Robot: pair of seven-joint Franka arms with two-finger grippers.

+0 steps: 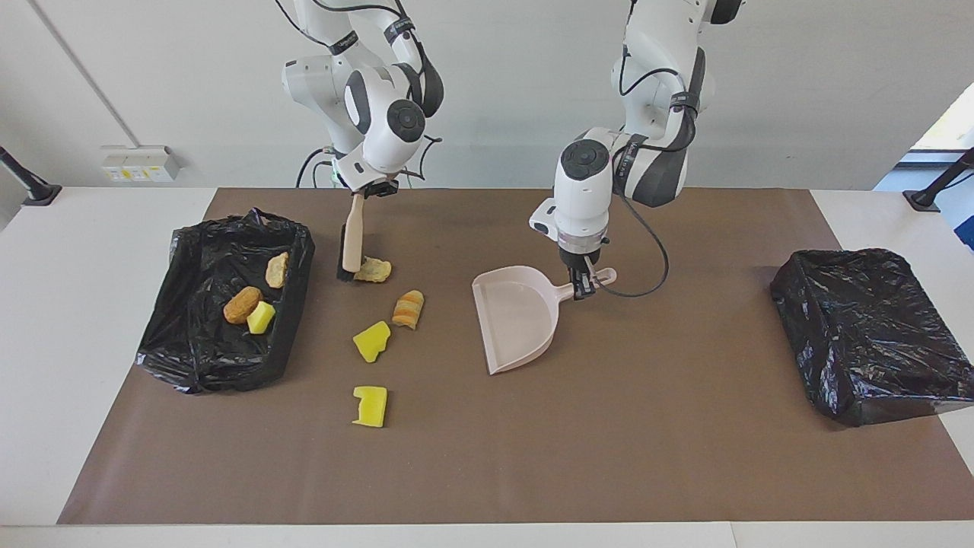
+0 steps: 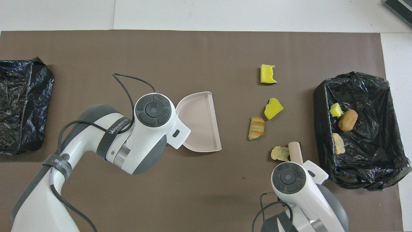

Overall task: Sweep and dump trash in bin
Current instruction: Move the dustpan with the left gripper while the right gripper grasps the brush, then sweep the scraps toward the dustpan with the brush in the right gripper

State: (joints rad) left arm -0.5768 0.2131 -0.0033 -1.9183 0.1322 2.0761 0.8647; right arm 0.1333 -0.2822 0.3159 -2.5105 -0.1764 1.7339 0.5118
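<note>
1. Four scraps of trash loose on the brown mat toward the right arm's end: a crumbly tan bread-like piece (image 1: 374,269) nearest the robots' edge, a striped orange croissant-like piece (image 1: 408,308), a yellow sponge wedge (image 1: 371,341) just beside it, and a notched yellow sponge block (image 1: 370,406) farthest from the robots.
2. Three more inside the black-bag-lined bin (image 1: 194,358) at the mat's right-arm end: a pale bread slice (image 1: 277,269), a brown bread roll (image 1: 242,304), a small yellow sponge chunk (image 1: 261,317).
3. Right gripper (image 1: 370,189) clenched on the top of a beige-handled brush (image 1: 352,240); bristles down on the mat, touching the tan piece on its bin side.
4. Left gripper (image 1: 582,288) clamped on the handle of the pale pink plastic dustpan (image 1: 516,320) near mid-mat, apart from the scraps.
5. Second black-bagged bin (image 1: 867,335) at the left arm's end.
</note>
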